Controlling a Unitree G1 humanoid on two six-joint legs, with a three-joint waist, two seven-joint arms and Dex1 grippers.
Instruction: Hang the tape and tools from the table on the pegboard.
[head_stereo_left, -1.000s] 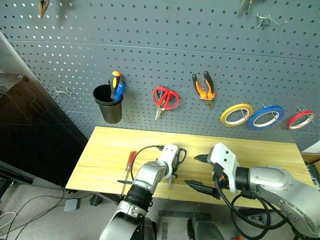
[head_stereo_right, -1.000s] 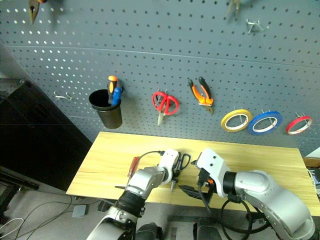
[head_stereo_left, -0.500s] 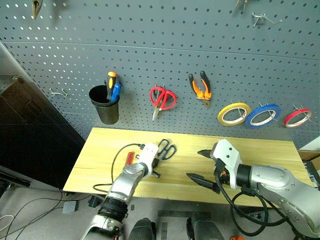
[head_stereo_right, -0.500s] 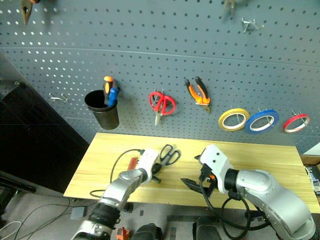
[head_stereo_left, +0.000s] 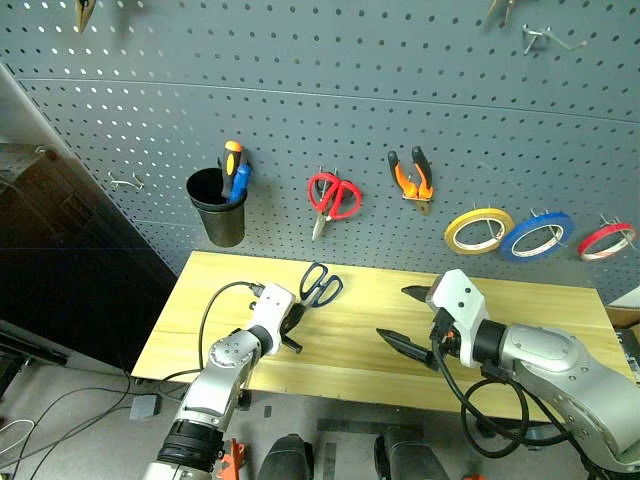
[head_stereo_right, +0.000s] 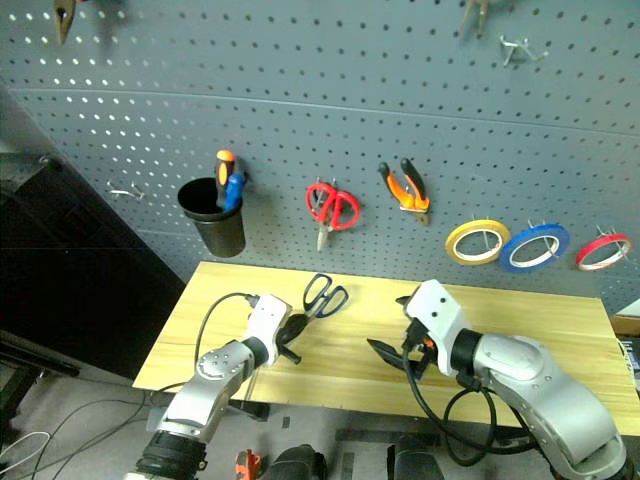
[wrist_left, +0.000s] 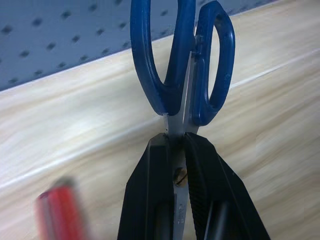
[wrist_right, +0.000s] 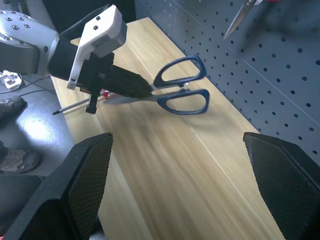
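Note:
My left gripper (head_stereo_left: 296, 316) is shut on the blades of the dark blue-handled scissors (head_stereo_left: 322, 285). Their handles (wrist_left: 180, 60) point toward the pegboard (head_stereo_left: 330, 90), just over the table (head_stereo_left: 200, 290). The red-handled screwdriver (wrist_right: 106, 93) lies on the table beside that gripper, mostly hidden behind it. My right gripper (head_stereo_left: 392, 313) hovers open and empty over the table's middle, to the right of the scissors. The orange-and-black pliers (head_stereo_left: 410, 175) and the thin red tape (head_stereo_left: 607, 241) hang on the pegboard.
On the pegboard hang a black cup (head_stereo_left: 220, 210) holding orange and blue screwdrivers, red-handled scissors (head_stereo_left: 333, 197), a yellow tape roll (head_stereo_left: 474, 230) and a blue one (head_stereo_left: 533, 236). A dark cabinet (head_stereo_left: 60, 260) stands to the left of the table.
My left gripper has closed on the scissors' blades and carried them left and up toward the pegboard. The right gripper has stayed open and nearly still.

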